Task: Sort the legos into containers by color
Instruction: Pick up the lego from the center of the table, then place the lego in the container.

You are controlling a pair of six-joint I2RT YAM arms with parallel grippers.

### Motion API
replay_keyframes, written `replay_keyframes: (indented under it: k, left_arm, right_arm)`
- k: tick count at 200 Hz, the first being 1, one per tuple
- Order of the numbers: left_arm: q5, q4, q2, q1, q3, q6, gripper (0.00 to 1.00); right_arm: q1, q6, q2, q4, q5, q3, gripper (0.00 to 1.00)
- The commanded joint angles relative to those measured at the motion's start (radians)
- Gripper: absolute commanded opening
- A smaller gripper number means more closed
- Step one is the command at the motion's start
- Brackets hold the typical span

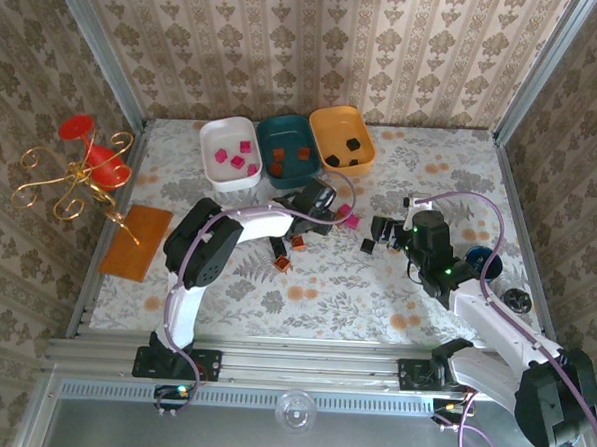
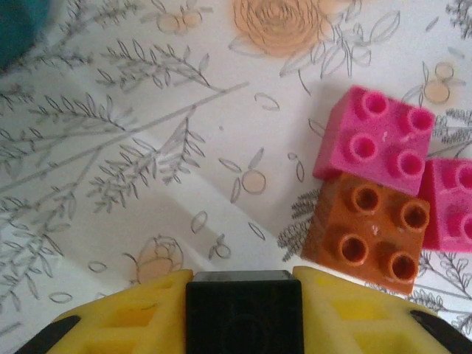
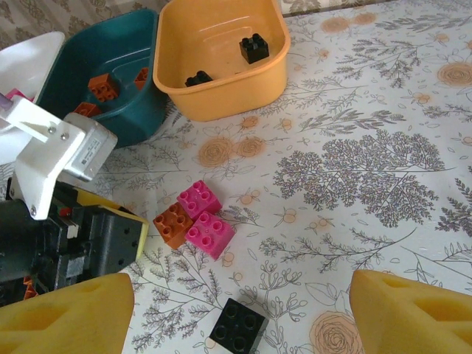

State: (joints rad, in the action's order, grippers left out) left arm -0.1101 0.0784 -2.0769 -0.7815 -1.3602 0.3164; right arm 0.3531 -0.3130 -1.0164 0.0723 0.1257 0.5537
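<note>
Black lego [image 2: 243, 318] pinched by left end effector [image 2: 243, 295], right end effector [image 3: 240, 295] spread, loose legos [image 3: 209, 234] studs up

tabletop [image 1: 375, 288]: flat, floral-print cover.

far edge, left of ctr: 3 trays in a row, l to r: white tray [image 1: 230, 152], teal tray [image 1: 287, 148], orange tray [image 1: 341, 138]. teal and orange rims just beside each other.

left edge: orange-brown mat [image 1: 137, 241], lying flat.

right edge: blue cup [image 1: 479, 258], partly hidden; small dark round part [image 1: 520, 300] nearer the near right corner.

ctr: loose legos, studs up.
- cluster of 3, touching: pink block no. 1 [image 3: 199, 199], pink block no. 2 [image 3: 210, 234], orange block [image 3: 172, 224].
- black block [image 3: 237, 330]: near the cluster, apart, toward near right corner.
- 2 more orange blocks, apart, left of ctr: orange block no. 2 [image 1: 298, 241], orange block no. 3 [image 1: 280, 265].
</note>
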Motion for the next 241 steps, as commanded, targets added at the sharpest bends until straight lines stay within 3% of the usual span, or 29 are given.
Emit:
replay_keyframes:
  k: [1, 60, 110, 123, 154, 186, 241]
  left_arm:
    - [-0.008, -0.039, 0.045, 0.031, -0.079, -0.026, 0.37]
    - [0.016, -0.018, -0.076, 0.095, -0.364, -0.043, 0.35]
    - [0.027, 0.118, -0.323, 0.140, -0.784, -0.067, 0.39]
    - [0.032, 0.184, -0.405, 0.151, -0.927, -0.075, 0.44]
    - [0.090, 0.327, -0.521, 0.171, -1.179, -0.092, 0.67]
    - [0.142, 0.302, -0.374, 0.171, -1.022, -0.118, 0.76]
    - [0.221, -0.043, 0.132, 0.157, -0.264, -0.086, 0.78]
  right_arm:
    - [-0.003, -0.002, -0.001, 0.017, 0.028, -0.009, 0.78]
    - [-0.004, -0.004, 0.010, 0.021, 0.034, -0.014, 0.78]
    - [-0.005, -0.004, 0.018, 0.021, 0.045, -0.019, 0.78]
    - [-0.005, -0.004, 0.018, 0.024, 0.050, -0.021, 0.78]
    - [-0.005, -0.011, 0.008, 0.025, 0.052, -0.021, 0.78]
    - [-0.001, -0.054, -0.038, -0.006, 0.087, -0.011, 0.77]
    - [0.077, -0.174, -0.203, -0.132, 0.161, 0.059, 0.77]
